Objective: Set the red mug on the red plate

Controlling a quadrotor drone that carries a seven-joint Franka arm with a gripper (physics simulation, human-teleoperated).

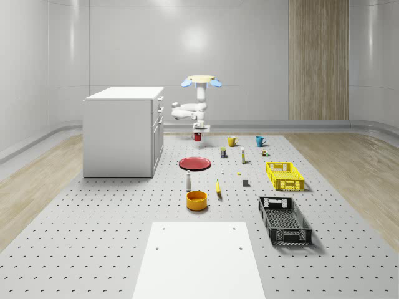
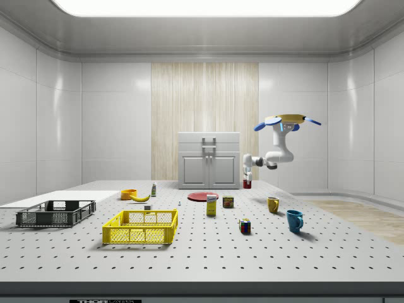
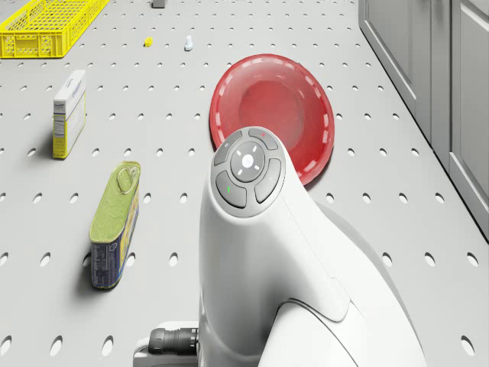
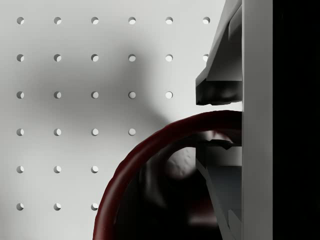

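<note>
Grey pegboard floor (image 1: 93, 237) dotted with holes, glossy pale walls, wood panel (image 1: 318, 59) upper right of the whole-scene view; drone (image 1: 201, 81) hovers behind the red plate (image 1: 195, 163); gripper (image 1: 197, 132) clamps the red mug (image 1: 197, 137) rim, airborne; labels unreadable.

Red mug (image 1: 197, 136); red plate (image 1: 195, 163); yellow crate (image 1: 284, 175); black crate (image 1: 284, 219); blue mug (image 1: 260, 141).

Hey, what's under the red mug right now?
The red mug hangs in the tool, lifted above bare perforated floor that carries its shadow. The floor directly beneath its base is hidden. The red plate lies apart, nearer the camera.
</note>
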